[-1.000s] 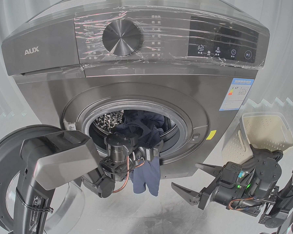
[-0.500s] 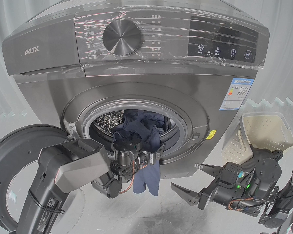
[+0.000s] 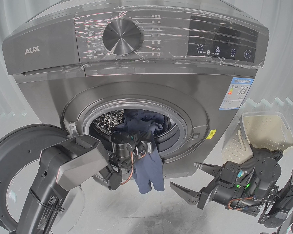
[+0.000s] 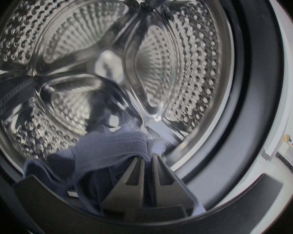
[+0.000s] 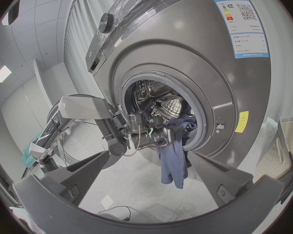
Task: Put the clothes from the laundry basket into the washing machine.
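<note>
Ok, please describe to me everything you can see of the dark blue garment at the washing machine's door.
The dark blue garment is soft, crumpled cloth with a stitched hem. It is only half inside: one part lies bunched in the perforated steel drum, and the rest drapes over the lower rim of the door opening and hangs limp down the front of the washing machine. The left gripper is shut on it at the rim.

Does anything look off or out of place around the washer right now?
Yes. The blue garment is only half loaded: part sits in the drum, the rest hangs out over the lower rim, held by the left gripper.
</note>
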Controlling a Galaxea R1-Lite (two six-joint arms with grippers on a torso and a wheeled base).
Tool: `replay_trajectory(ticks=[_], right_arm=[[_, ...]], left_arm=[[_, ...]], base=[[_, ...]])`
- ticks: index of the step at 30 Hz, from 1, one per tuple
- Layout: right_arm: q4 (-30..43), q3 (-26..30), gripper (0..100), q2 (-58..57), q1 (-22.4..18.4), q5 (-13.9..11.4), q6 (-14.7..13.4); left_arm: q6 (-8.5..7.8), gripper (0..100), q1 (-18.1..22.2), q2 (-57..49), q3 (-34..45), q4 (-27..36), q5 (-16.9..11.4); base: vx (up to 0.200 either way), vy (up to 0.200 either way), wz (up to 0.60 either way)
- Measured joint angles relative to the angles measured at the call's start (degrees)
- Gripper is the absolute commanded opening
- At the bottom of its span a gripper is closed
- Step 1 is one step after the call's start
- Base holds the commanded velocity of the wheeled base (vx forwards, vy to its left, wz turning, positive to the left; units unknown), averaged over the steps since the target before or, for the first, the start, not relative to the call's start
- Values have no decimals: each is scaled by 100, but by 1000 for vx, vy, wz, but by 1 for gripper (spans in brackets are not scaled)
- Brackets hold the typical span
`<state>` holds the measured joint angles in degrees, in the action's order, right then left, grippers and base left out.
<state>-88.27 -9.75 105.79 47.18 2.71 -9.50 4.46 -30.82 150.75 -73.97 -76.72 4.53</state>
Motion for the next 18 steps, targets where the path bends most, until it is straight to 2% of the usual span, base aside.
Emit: replay_trajectory(ticks=[5, 16, 17, 18], right_arm=[[-2, -28, 100, 2, -5, 0, 2], [-2, -66, 100, 2, -22, 2, 0], [-2, -66, 100, 2, -22, 2, 0], [-2, -66, 100, 2, -27, 0, 2]], left_arm=[[21, 0, 279, -87, -631, 20, 127], [33, 0, 631, -56, -1908, 246, 310], [40, 100, 649, -45, -1980, 251, 327], [55, 100, 662, -30, -2048, 254, 347]], base=[[0, 0, 0], [0, 0, 0], [0, 0, 0], [0, 0, 0]])
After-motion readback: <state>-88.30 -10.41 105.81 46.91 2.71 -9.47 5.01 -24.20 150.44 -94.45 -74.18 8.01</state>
